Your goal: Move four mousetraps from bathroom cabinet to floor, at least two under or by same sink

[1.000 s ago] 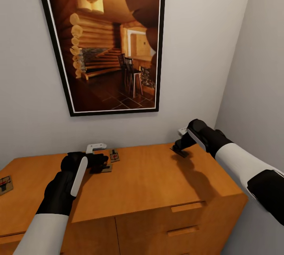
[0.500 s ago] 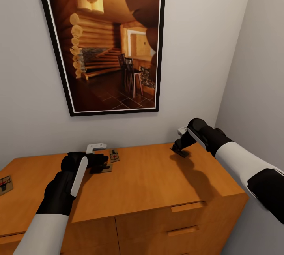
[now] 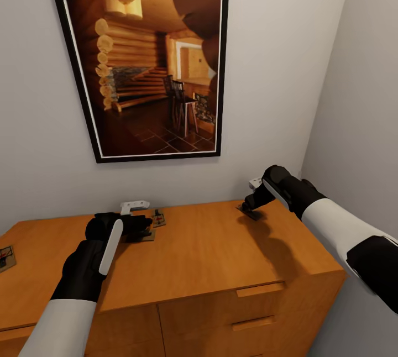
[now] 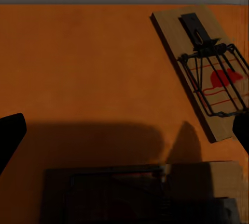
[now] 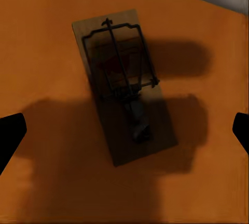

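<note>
Both arms are out over the top of the cabinet [image 3: 210, 252], which stands against the wall under a big framed picture [image 3: 149, 53]; the left gripper [image 3: 145, 229] hangs low near the back edge, left of the middle, its fingers [image 4: 10, 135] spread wide and holding nothing; right below it lies a mousetrap [image 4: 140, 190] in deep shadow, and just beside that, closer to the wall, a second trap [image 4: 205, 70] sits in the light with its red mark showing; from the head view the pair lie close together by the back edge [image 3: 158, 219]; over near the back right corner the right gripper [image 3: 250, 209] is poised above a third trap [image 5: 124, 83], fingers [image 5: 10, 135] far apart on either side of it and not touching; that trap lies flat and at an angle under the gripper's shadow; a fourth trap [image 3: 5, 257] rests alone at the far left edge of the cabinet top.
</note>
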